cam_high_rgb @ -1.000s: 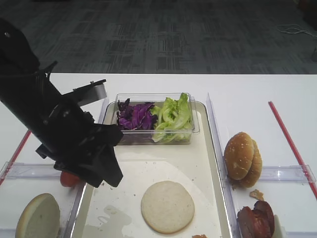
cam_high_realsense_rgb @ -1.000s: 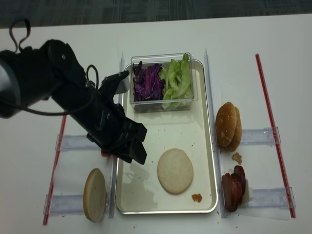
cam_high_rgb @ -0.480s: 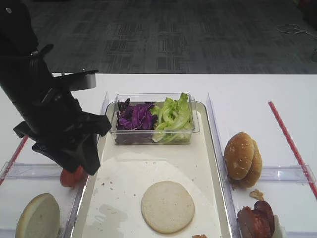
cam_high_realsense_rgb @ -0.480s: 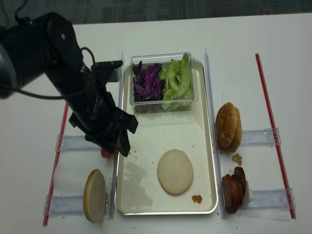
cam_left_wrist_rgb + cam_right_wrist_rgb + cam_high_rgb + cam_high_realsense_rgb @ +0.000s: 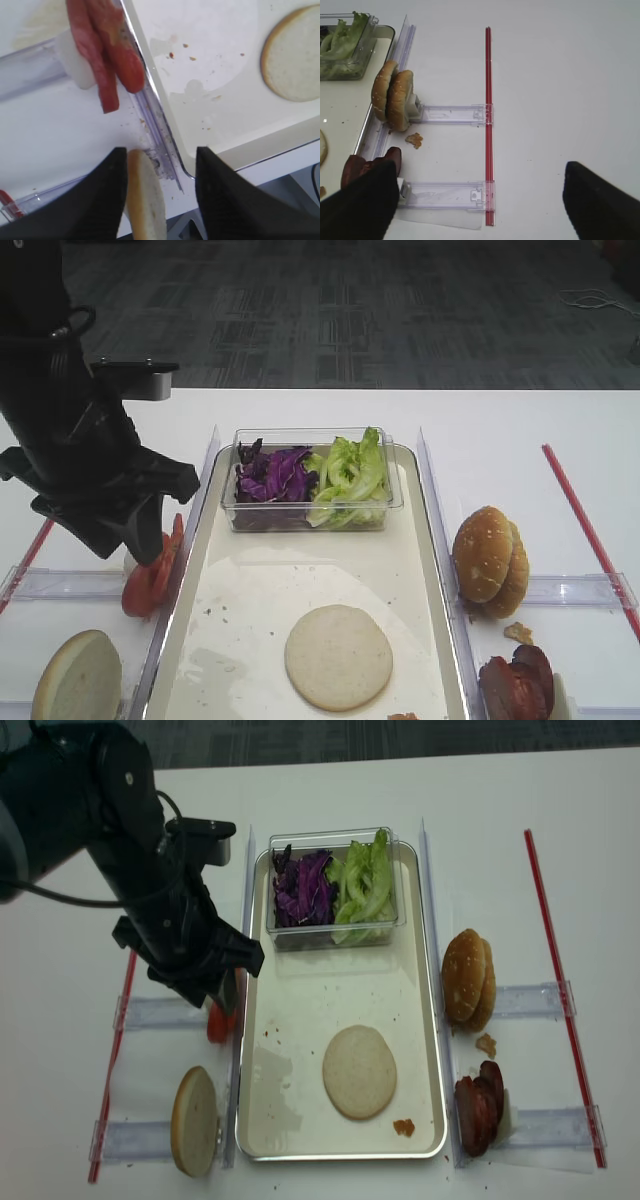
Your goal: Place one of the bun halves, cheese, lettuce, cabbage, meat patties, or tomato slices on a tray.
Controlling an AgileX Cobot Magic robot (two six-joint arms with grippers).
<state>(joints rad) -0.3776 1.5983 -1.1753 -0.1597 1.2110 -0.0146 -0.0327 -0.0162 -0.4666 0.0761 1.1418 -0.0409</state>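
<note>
One pale bun half (image 5: pixel 338 656) is seen flat on the tray (image 5: pixel 405 570), in its near part. A second bun half (image 5: pixel 194 1120) is held upright in a clear holder outside the tray's left edge. The tomato slices (image 5: pixel 222 1018) are standing on edge in another holder, just beside that left rim. The left gripper (image 5: pixel 159 192) is held above these two, with its jaws apart and nothing between them; only the upright bun half below, the table and the tray rim are seen in the gap. The right gripper (image 5: pixel 480 200) is kept over the table at the right, also wide and empty.

If the tomato is taken next, several thin slices could be caught together, because they are leaning against each other. A slice could also be crushed or torn by a too strong closing, or slipped out since it looks wet. The tray rim could be struck by one finger, as the slices are very near to it, and the tray with its clear box (image 5: pixel 312 480) of lettuce (image 5: pixel 350 475) and cabbage (image 5: pixel 273 473) could be pushed.
</note>
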